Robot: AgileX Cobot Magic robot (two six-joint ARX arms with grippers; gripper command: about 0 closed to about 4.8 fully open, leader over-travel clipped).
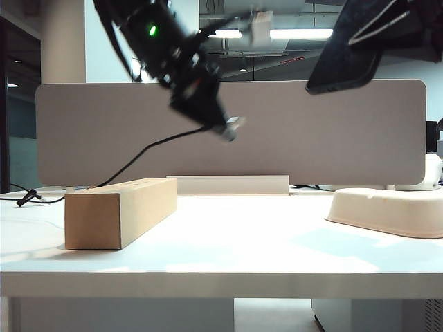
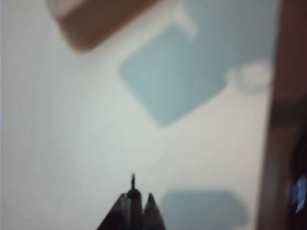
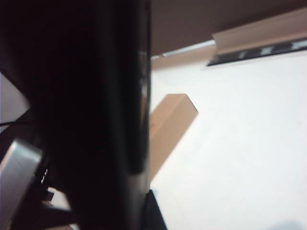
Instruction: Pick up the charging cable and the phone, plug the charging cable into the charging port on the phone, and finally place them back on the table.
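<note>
The left gripper (image 1: 220, 124) is held high above the wide white table (image 1: 228, 242), at about eleven o'clock in the exterior view, its fingers pressed together on the long thin black charging cable (image 1: 138, 158). The small silvery plug (image 1: 235, 125) is seen jutting past the fingertips, while the cord is draped down toward seven o'clock behind the brown cardboard box (image 1: 118, 211). The right gripper (image 3: 144, 211) is raised at one o'clock, clamped on the flat black glossy phone (image 1: 344, 59), which is tilted in mid-air. A cream moulded tray (image 1: 387, 211) is seen resting at four o'clock, before the grey fabric divider (image 1: 311, 138).
</note>
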